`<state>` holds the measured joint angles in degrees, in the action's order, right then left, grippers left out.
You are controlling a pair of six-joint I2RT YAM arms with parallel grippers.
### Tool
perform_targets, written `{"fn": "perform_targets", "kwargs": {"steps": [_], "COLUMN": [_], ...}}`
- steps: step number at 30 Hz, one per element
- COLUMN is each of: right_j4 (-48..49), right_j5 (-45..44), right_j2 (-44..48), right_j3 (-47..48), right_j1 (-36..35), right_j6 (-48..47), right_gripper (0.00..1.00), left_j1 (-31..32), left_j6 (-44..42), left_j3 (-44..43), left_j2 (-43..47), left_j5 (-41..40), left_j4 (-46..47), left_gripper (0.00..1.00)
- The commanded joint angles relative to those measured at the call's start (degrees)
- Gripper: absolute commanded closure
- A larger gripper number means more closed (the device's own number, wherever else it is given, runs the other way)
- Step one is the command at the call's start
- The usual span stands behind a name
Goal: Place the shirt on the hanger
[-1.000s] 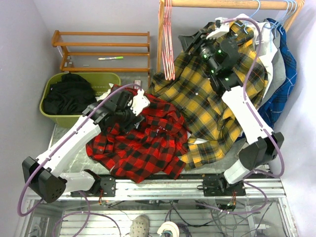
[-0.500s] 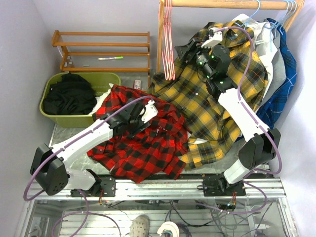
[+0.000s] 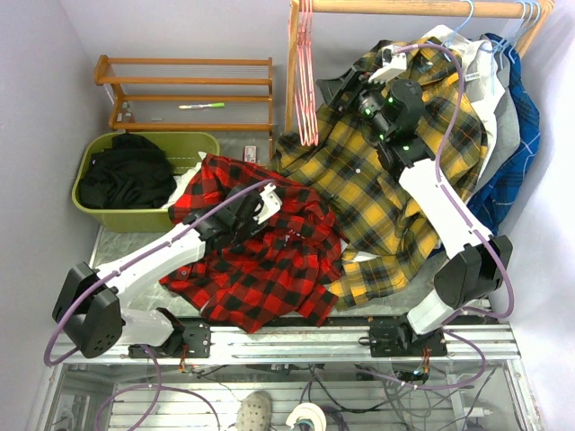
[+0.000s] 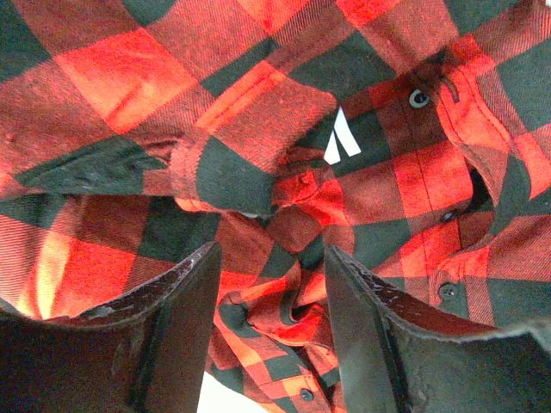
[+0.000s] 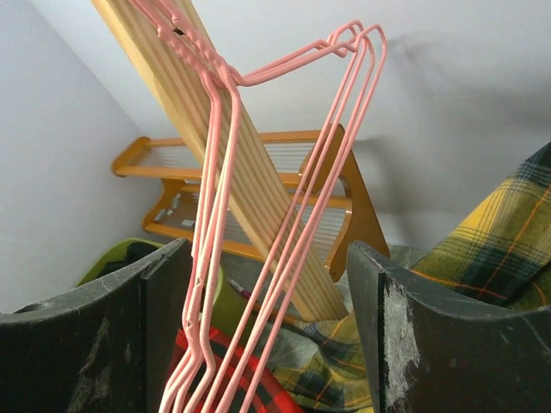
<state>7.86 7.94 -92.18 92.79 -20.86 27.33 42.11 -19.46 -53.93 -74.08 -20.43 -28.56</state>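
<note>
The red-and-black plaid shirt [image 3: 260,260] lies crumpled on the table; it fills the left wrist view [image 4: 258,129], with buttons and a small white mark showing. My left gripper [image 3: 241,215] is open just above its bunched fabric [image 4: 271,254], with nothing held. Several pink wire hangers [image 3: 306,81] hang from the wooden rail [image 3: 413,7]. My right gripper [image 3: 334,90] is open just right of them. In the right wrist view the hangers [image 5: 213,224] hang in front of the open jaws [image 5: 269,249]; I cannot tell if they touch.
A yellow-and-black plaid shirt [image 3: 386,180] spreads under the right arm. A blue plaid shirt [image 3: 519,135] hangs at the far right. A green basket [image 3: 153,142] of dark clothes and a wooden rack [image 3: 189,90] stand at the back left.
My left gripper has moved down, closer to the red shirt. My right gripper has moved down a little.
</note>
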Motion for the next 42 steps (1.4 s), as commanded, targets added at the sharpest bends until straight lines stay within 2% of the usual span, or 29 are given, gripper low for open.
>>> {"fn": "perform_targets", "kwargs": {"steps": [1, 11, 21, 33, 39, 42], "right_j4": [0.33, 0.84, -1.77, -1.74, -2.50, -2.78], "right_j5": [1.73, 4.85, 3.64, 0.89, 0.25, 0.38], "right_j2": [1.33, -1.94, -6.72, -7.55, -8.80, -9.31], "right_j3": [1.65, 4.42, 7.83, 7.38, 8.36, 8.75], "right_j1": [0.64, 0.67, 0.70, 0.68, 0.65, 0.69], "right_j6": [2.04, 3.91, 2.13, 0.75, -0.01, -0.08], "right_gripper": [0.27, 0.29, 0.35, 0.36, 0.48, 0.51], "left_j1": [-0.17, -0.18, -0.12, -0.12, -0.15, -0.13], "left_j6": [0.53, 0.21, 0.74, 1.26, 1.29, 1.35], "left_j3": [1.50, -1.02, -1.47, -1.64, -2.26, -2.36], "left_j2": [0.36, -2.34, -3.23, -4.20, -5.04, -5.18], "left_j5": [-0.58, -1.98, -0.92, 0.05, 0.45, 0.47], "left_j4": [3.34, 4.20, 3.05, 2.81, 2.54, 2.54], "left_gripper": [0.39, 0.60, 0.59, 0.58, 0.58, 0.58]}}
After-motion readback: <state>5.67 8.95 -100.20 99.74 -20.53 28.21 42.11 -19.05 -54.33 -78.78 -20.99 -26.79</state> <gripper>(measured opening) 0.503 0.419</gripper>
